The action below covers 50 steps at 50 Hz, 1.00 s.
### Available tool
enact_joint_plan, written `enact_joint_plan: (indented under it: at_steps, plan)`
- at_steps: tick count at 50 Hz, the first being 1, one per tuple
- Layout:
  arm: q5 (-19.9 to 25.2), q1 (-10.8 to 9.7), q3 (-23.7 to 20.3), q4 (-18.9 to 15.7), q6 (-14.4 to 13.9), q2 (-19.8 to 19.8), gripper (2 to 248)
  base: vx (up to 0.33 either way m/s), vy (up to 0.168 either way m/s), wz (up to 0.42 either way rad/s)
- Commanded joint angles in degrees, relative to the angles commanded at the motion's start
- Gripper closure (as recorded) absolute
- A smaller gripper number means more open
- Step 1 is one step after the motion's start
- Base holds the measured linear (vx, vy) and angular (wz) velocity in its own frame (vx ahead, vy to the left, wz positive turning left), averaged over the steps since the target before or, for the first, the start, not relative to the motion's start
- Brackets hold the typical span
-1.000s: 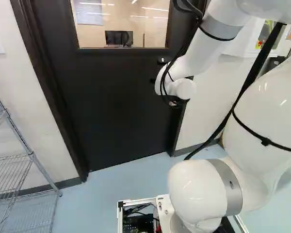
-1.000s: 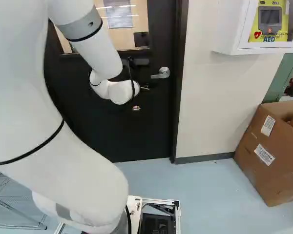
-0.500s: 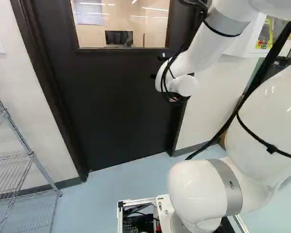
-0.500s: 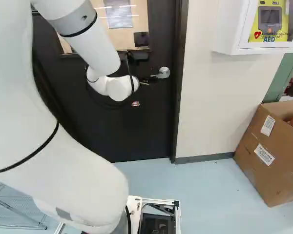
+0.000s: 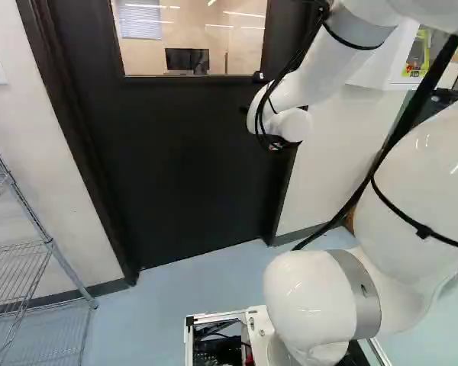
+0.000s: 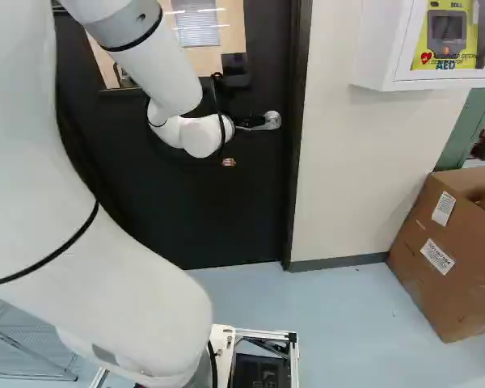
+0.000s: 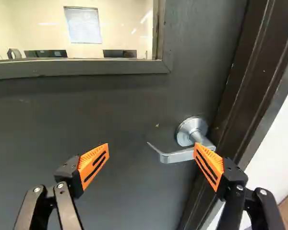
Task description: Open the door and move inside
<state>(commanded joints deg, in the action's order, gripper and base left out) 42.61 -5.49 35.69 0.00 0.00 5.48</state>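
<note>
raised slightly since the earlier frames, the arm's wrist [image 6: 200, 136] holds the gripper [image 6: 249, 123] with its fingers spread wide; ahead, the lever handle [image 7: 175, 156] reaches across the gap, partly hidden by the orange pad [image 7: 209, 165] nearer the door frame [image 7: 252, 72], touch unclear; behind it stands the closed door [image 7: 110, 110]

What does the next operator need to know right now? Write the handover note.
Gripper: open, jaws wide apart, not gripping anything.
Lever handle: on the door near its frame. Its free end shows between the jaws; one jaw overlaps its other end. Contact can't be told.
Done: gripper brought up to the handle.
Left: work the lever, open the door, which looks shut, then move inside.
</note>
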Motion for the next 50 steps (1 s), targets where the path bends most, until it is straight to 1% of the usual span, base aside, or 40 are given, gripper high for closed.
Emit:
enact_joint_plan:
  at_steps: [7, 16, 37, 50]
  plan:
    - [0.0, -0.3, 1.6, 0.0, 0.0, -0.9, 3, 0.000, 0.000, 0.000]
    - [0.0, -0.7, 3.3, 0.0, 0.0, -3.1, 3, 0.000, 0.000, 0.000]
    - [0.0, -0.7, 3.6, 0.0, 0.0, -6.1, 3, 0.000, 0.000, 0.000]
    - [0.0, -0.6, 5.7, 0.0, 0.0, -9.7, 3, 0.000, 0.000, 0.000]
